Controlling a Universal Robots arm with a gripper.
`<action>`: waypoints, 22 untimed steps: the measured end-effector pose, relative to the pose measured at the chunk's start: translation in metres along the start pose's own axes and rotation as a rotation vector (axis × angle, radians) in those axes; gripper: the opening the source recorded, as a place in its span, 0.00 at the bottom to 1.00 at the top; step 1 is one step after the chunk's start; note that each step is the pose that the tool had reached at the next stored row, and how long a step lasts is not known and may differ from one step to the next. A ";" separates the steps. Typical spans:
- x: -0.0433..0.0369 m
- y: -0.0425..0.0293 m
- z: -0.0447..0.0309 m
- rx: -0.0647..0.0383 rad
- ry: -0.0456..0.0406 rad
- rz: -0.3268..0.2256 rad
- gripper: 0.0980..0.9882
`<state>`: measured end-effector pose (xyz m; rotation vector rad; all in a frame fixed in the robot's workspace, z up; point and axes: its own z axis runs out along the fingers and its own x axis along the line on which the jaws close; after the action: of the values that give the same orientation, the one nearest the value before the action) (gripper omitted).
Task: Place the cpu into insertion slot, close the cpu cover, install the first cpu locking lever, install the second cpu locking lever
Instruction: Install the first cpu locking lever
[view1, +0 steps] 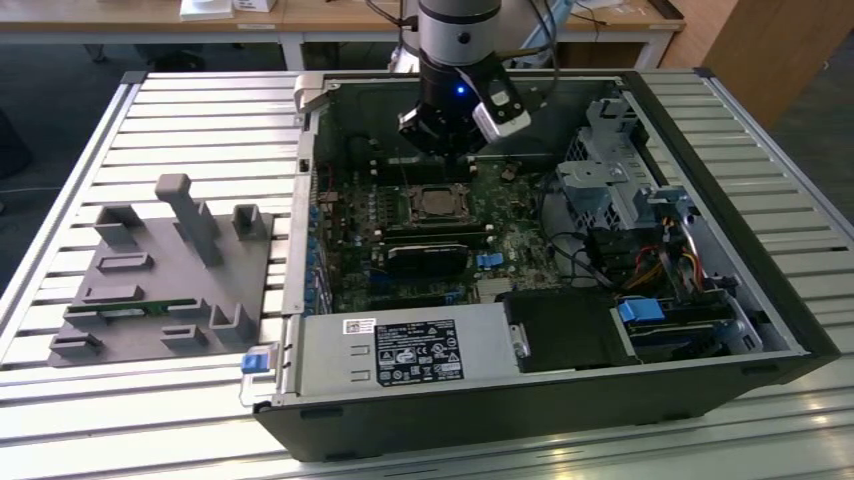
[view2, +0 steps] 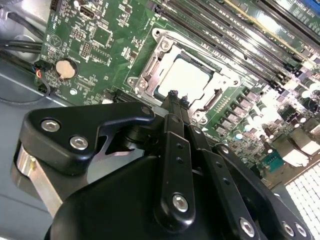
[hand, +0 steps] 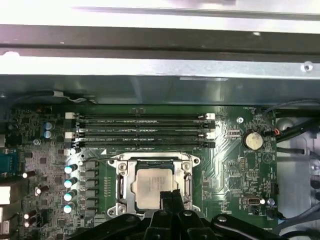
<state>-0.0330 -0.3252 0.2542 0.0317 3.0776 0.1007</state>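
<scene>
One open computer case (view1: 534, 410) on slatted table (view1: 160, 110), desk (view1: 134, 20) behind; grey tray (view1: 160, 285) beside; gripper (view2: 177, 96) pressed together by cpu (hand: 149, 181) in insertion slot (hand: 123, 187)

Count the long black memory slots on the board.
8. In the first wrist view the memory slots form one parallel bank between the case wall and the insertion slot: one at the wall, two middle ones, one nearest the insertion slot. Four more lie beyond the insertion slot, out of that view.

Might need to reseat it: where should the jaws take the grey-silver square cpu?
By two opposite edges, probably, coming straight down: the grey-silver square cpu lies flat in the silver-rimmed square insertion slot, its rim close around it.
</scene>
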 end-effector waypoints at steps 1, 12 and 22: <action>0.0009 0.0000 -0.0002 0.000 -0.0025 0.000 0.01; 0.0019 0.0005 -0.0078 0.000 0.0125 0.001 0.01; 0.0214 0.0003 -0.0081 0.000 0.0128 0.001 0.01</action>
<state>-0.0548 -0.3249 0.2610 0.0326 3.0903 0.1017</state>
